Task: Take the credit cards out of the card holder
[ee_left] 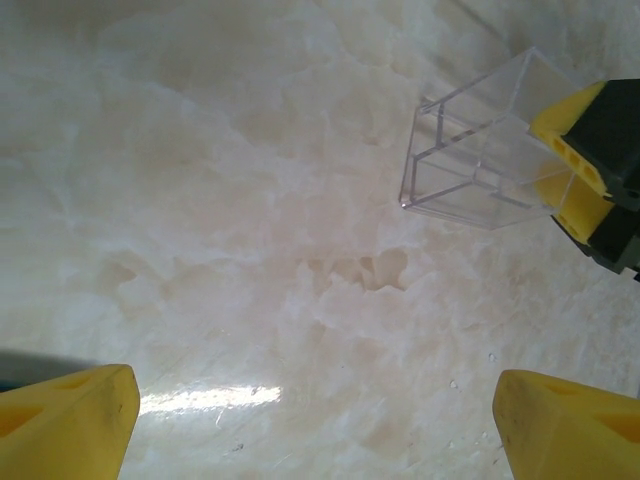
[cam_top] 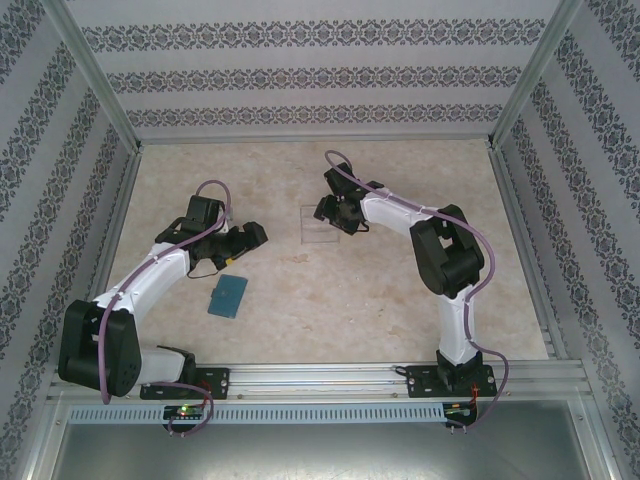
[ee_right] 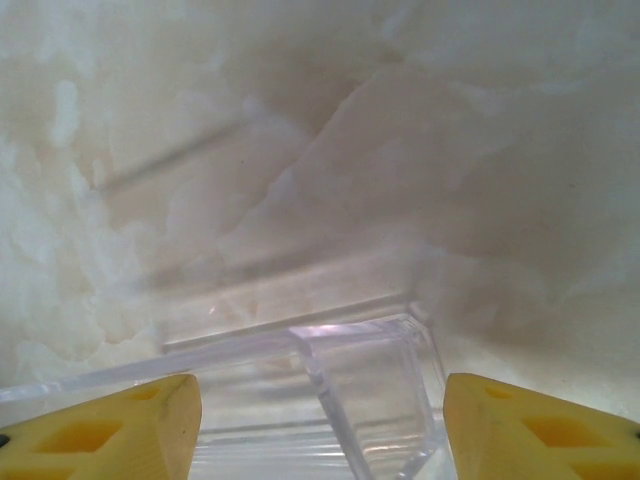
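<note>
**Left gripper open; card holder not yet handled**

Left gripper [cam_top: 248,243], centre-left of the top view, stands wide open and empty. Just below it, a small flat teal-blue bifold card holder [cam_top: 229,296] lies closed on the pale marbled table [cam_top: 400,300]. The credit cards are presumably inside. Judged light, soft and prone to sliding: pin one cover, then pinch the card edges. Clear plastic box [cam_top: 322,232] sits at centre. The right gripper [cam_top: 326,213] straddles it, but whether it grips the box cannot be determined.

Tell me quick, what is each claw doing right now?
Left gripper: open, holding nothing.
Right gripper: straddles the clear box; grip cannot be told.
</note>
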